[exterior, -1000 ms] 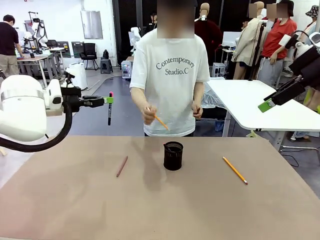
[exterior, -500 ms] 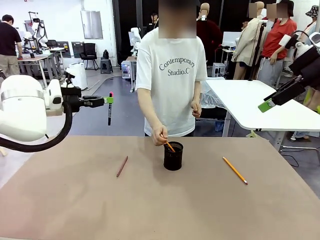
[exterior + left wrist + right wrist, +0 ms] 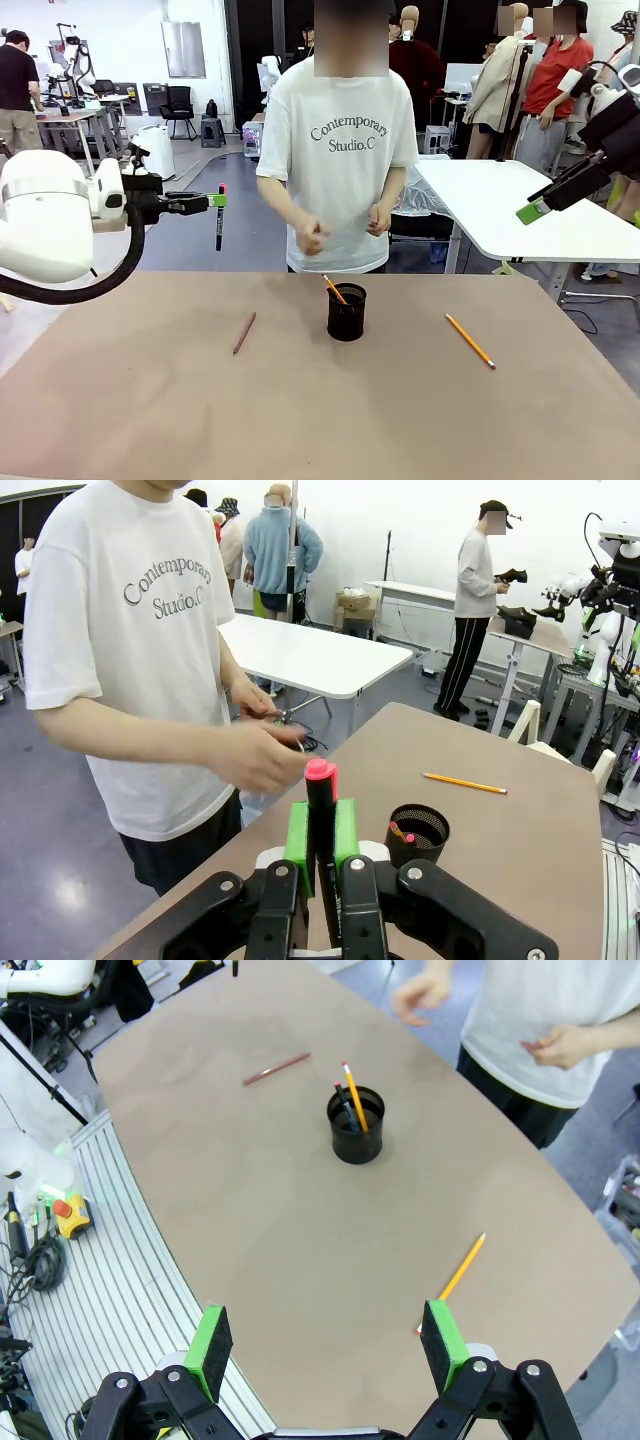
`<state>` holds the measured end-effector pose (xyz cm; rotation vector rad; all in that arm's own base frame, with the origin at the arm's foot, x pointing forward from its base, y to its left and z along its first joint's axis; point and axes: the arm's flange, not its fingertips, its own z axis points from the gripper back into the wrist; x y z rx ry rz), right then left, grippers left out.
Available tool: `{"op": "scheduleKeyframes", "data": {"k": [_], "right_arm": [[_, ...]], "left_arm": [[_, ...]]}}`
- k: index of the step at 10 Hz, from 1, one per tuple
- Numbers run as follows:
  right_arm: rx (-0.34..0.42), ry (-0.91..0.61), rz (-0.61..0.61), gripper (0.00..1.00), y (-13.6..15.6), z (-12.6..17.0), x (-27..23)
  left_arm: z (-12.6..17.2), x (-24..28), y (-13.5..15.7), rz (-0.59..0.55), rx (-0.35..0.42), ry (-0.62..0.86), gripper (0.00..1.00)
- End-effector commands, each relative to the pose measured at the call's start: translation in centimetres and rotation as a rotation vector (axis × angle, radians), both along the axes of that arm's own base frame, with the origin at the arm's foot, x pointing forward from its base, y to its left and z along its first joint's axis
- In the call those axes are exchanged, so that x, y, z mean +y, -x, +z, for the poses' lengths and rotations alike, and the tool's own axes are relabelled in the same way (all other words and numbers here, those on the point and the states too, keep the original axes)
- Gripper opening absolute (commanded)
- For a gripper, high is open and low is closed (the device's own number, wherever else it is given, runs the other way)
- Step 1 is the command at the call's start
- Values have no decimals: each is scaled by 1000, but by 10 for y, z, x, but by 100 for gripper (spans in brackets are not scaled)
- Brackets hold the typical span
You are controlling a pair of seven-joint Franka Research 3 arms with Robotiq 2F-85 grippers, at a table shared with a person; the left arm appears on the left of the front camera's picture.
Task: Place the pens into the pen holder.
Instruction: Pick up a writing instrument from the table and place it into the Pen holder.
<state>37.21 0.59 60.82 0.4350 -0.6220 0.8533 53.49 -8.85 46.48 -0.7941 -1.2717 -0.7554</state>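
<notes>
Status: partly done.

The pen holder stands upright near the middle of the tabletop, toward the far side. One orange pencil is in it, leaning, with its top sticking out over the rim. The right wrist view shows what looks like a second, darker stick with a red tip beside it in the cup, but it's too small to be sure.

Left to do, as I read it:
- dark pen: clamped in the left hand, fingers narrow on the barrel. It hangs vertical, pink end up, in the air at the robot's left, well apart from the holder. Needs carrying over and dropping in.
- brown pen: flat on the tabletop, left of the holder, nothing touching it.
- yellow pencil: flat on the tabletop, right of the holder, angled, nothing touching it.

Right hand: fingers wide, nothing between them, up high at the robot's right, looking down across the tabletop.

The person stands at the far side, both hands at waist height, clear of the cup.

The holder is a small black wire-mesh cylinder with an open top, shorter than the pens, so whatever goes in will lean on the rim. It looks light, and a sideways nudge could probably tip it.
</notes>
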Motion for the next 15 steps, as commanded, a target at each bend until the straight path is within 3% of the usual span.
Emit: {"op": "scheduleKeyframes", "data": {"k": [1,15], "right_arm": [[1,-22,7,100,0,1,1],[1,-22,7,100,0,1,1]], "left_arm": [[1,0,0,-7,-4,6,0],[1,0,0,-7,-4,6,0]]}}
